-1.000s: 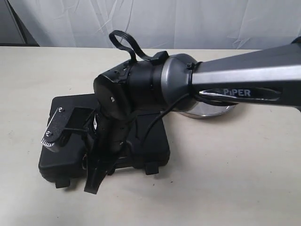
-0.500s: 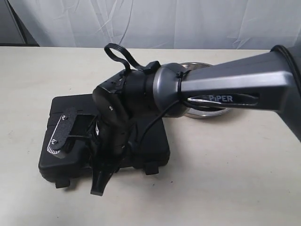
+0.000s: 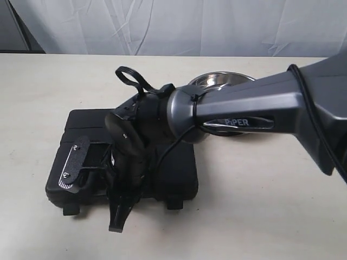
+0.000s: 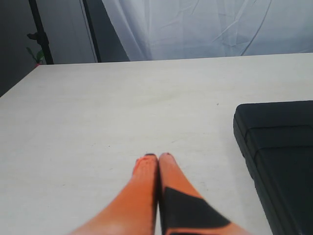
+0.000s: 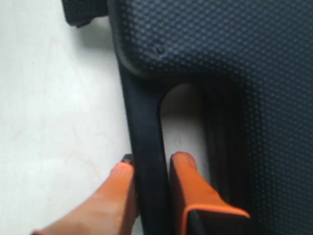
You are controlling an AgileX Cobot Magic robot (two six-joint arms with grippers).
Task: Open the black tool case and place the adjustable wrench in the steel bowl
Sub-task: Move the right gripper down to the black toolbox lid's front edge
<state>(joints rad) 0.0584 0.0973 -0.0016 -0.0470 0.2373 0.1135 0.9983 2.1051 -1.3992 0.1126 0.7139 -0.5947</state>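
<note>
The black tool case [image 3: 176,168] lies closed on the table, so the adjustable wrench is hidden. My right gripper [image 3: 118,218] reaches across to the case's front edge. In the right wrist view, the right gripper [image 5: 150,164] is shut on the moulded handle bar [image 5: 144,127] of the case [image 5: 230,54], one orange finger on each side. The steel bowl [image 3: 217,80] sits behind the right arm, mostly covered by it. My left gripper [image 4: 157,156] is shut on nothing, high over the bare table beside the case's end [image 4: 279,147].
The right arm's grey link [image 3: 255,111] spans the middle of the exterior view. Two clip latches [image 3: 71,209] [image 3: 173,205] stand on the case's front edge. A white curtain [image 3: 179,24] hangs behind the table.
The right arm has swung left and lower, uncovering more of the bowl. Its gripper tip has slid slightly right along the case's front edge. The case stays closed but has turned slightly.
</note>
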